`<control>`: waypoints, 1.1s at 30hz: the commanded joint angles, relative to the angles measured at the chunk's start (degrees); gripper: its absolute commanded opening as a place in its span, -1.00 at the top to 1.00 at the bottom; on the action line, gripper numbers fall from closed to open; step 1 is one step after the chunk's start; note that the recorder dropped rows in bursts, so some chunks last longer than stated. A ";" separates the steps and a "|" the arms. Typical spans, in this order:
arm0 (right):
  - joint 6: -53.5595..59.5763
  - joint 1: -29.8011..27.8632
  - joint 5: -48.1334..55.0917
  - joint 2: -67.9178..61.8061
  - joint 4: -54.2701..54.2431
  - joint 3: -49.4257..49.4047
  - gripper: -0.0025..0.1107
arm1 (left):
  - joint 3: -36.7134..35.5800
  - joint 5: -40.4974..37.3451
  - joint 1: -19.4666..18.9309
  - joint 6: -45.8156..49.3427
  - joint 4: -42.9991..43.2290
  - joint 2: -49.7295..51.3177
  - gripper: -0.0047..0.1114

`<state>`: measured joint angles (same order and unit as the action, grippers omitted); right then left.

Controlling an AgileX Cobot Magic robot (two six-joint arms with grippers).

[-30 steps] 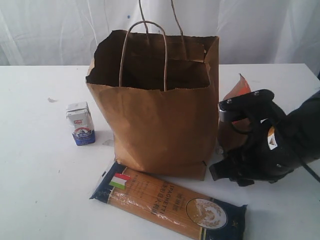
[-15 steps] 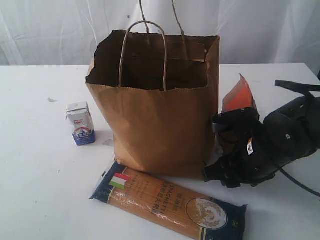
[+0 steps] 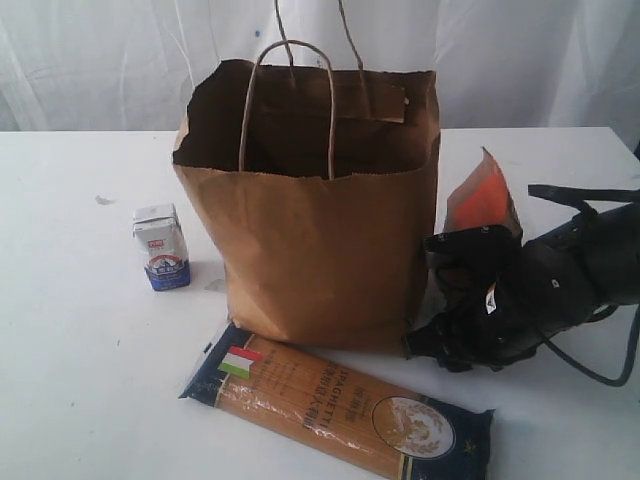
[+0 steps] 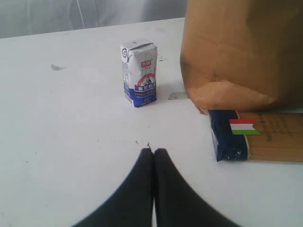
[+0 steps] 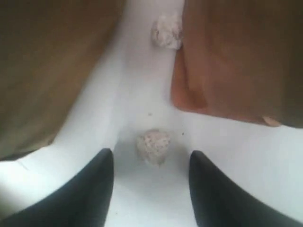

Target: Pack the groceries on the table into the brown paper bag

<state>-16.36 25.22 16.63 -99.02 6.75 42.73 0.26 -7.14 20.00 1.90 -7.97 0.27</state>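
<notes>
paper bag [image 3: 310, 260] open, contents unseen

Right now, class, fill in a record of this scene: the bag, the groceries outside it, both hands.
Bag: brown paper bag, upright, open
Left of bag (exterior view): small milk carton, upright
In front: spaghetti pack, lying flat
Right of bag: brown-orange pouch
Left hand: shut, empty
Right hand: open, low by the bag, nothing between its fingers
</notes>
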 commanded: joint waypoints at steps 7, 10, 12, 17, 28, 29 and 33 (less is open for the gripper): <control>1.09 -0.24 -2.63 -2.56 0.25 0.17 0.39 | -0.26 -0.12 -0.03 -0.40 -0.11 -0.27 0.92; 1.09 -0.24 -2.89 -2.56 0.25 0.17 0.39 | -0.26 -0.12 -0.03 -0.40 -0.11 -0.27 0.92; 1.09 -0.24 -2.88 -2.56 0.25 0.17 0.43 | -0.26 -0.12 -0.03 -0.40 -0.11 -0.27 0.92; 1.09 -0.24 -1.00 -2.56 0.35 0.17 0.84 | -0.26 -0.12 -0.03 -0.40 -0.11 -0.27 0.92; 6.98 -0.11 7.54 3.53 0.11 0.06 0.96 | -0.26 -0.12 -0.03 -0.40 -0.11 -0.27 0.92; 7.73 -0.11 8.63 4.46 0.12 0.06 0.96 | -0.26 -0.12 -0.03 -0.40 -0.11 -0.27 0.92; 14.26 -0.11 15.68 9.33 -2.23 0.06 0.96 | -0.26 -0.12 -0.03 -0.40 -0.11 -0.27 0.92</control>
<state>-6.66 25.10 27.76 -92.59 6.18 42.85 0.26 -7.14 20.00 1.90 -7.97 0.27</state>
